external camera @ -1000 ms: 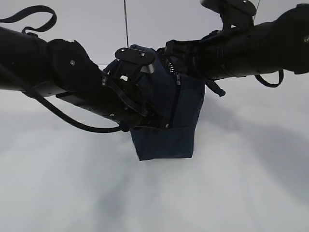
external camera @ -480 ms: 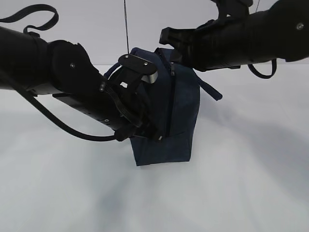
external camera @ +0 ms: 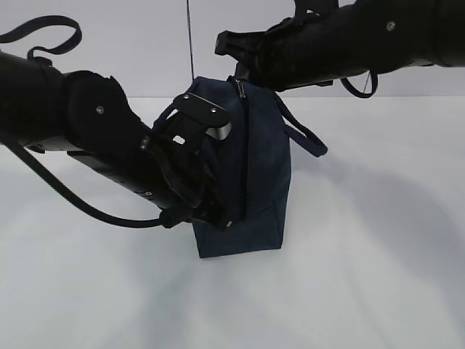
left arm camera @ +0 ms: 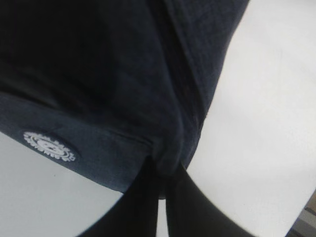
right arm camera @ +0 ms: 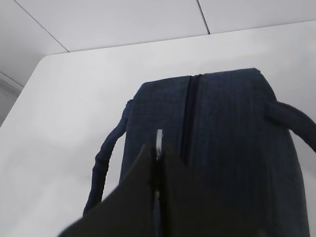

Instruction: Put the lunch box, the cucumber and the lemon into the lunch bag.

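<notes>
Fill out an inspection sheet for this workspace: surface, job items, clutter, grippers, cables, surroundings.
Surface: white table, bare where visible.
Job's things: lunch bag stands upright, zipper closed along the visible side; white emblem on its fabric. Lunch box, cucumber, lemon: nothing seen.
Clutter: nothing seen.
Grippers: left gripper pinches the bag's lower front; right gripper is shut on a metal tab at the bag's top, probably the zipper pull.
Cables: black cable loops under the left arm.
Surroundings: pale wall behind.

Lunch bag zipped, arms flanking
</notes>
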Action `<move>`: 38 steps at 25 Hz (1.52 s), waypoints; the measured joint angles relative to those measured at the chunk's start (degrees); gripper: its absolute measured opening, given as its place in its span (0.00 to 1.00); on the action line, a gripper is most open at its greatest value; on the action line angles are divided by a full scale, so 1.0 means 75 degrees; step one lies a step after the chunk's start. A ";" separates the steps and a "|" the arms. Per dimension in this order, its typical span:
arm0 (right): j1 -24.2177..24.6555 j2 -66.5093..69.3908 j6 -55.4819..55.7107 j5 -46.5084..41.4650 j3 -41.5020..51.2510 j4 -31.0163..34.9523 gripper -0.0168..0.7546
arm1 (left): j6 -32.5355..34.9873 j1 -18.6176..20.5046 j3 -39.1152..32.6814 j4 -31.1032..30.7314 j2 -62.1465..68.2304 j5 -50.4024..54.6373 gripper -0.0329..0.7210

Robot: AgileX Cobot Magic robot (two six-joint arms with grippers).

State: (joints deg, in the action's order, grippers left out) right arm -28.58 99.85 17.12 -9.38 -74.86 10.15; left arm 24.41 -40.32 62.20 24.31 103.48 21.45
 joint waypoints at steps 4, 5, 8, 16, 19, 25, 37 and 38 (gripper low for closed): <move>0.0000 0.0463 -0.0013 -0.0224 -0.0560 -0.0302 0.02 | 0.0000 0.0000 -0.0210 -0.0235 -0.0226 0.0057 0.03; 0.0000 0.0556 -0.0013 -0.0284 -0.0733 -0.0404 0.02 | 0.0000 0.0000 -0.0230 -0.0322 -0.0261 0.0111 0.03; 0.0000 0.0919 -0.0013 -0.0470 -0.1291 -0.0583 0.02 | 0.0000 0.0000 -0.0247 -0.0575 -0.0346 0.0320 0.03; 0.0090 0.1768 -0.0013 -0.0911 -0.2478 -0.0926 0.02 | 0.0000 0.0000 -0.0246 -0.0733 -0.0396 0.0525 0.03; 0.0269 0.2032 -0.0013 -0.1076 -0.2832 -0.0926 0.02 | 0.0000 0.0000 -0.0262 -0.0733 -0.0409 0.0544 0.03; 0.0432 0.2603 -0.0013 -0.1199 -0.3424 -0.0926 0.02 | 0.0000 0.0000 -0.0458 -0.0738 -0.0454 0.0384 0.03; 0.0432 0.2974 -0.0013 -0.1441 -0.3845 -0.1075 0.02 | -0.0046 0.0000 -0.0458 -0.0378 -0.0454 0.0497 0.03; 0.0432 0.2979 -0.0013 -0.1479 -0.3845 -0.1086 0.02 | -0.0065 0.0015 -0.0458 -0.0208 -0.0454 0.0535 0.03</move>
State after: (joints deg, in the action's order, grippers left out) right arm -25.34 122.19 17.02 -20.48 -103.69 2.01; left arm 23.93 -40.21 58.76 22.75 100.07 25.47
